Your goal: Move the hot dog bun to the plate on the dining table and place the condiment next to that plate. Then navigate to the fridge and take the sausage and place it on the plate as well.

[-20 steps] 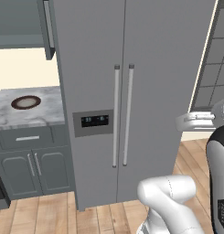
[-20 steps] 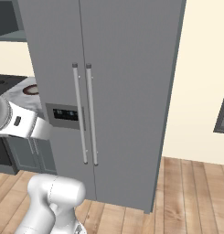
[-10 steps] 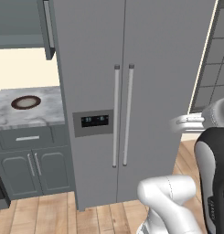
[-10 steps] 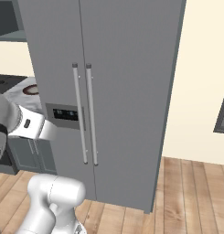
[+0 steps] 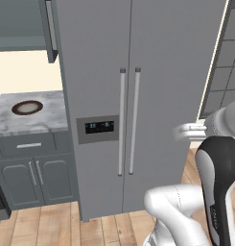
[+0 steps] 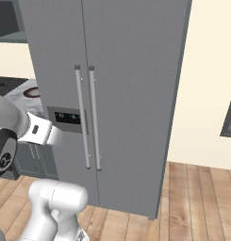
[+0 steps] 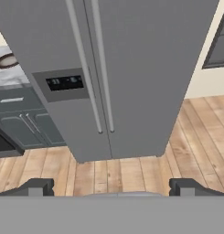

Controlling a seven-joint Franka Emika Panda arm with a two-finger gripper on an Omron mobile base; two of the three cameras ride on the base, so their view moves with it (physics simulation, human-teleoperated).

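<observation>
Wood planks cover the floor under a grey fridge that stands shut before me, its two doors meeting at a centre seam. Two long vertical handles run side by side along that seam, one on each door. One dark dispenser panel sits on the left door, just beside its handle at about 9 o'clock from the handles' middle.

At 9 o'clock from the fridge, one marble counter touches its side, and one round dark-rimmed dish rests on it. Below the counter I count one drawer and two cabinet doors. One upper cabinet hangs above the counter.

My gripper hangs clear of the fridge, holding nothing; its two fingertips stand far apart at 6 o'clock in the hand view, jaws wide. With the doors closed, the sausage cannot be seen. One dark window frame shows at 3 o'clock on the cream wall.
</observation>
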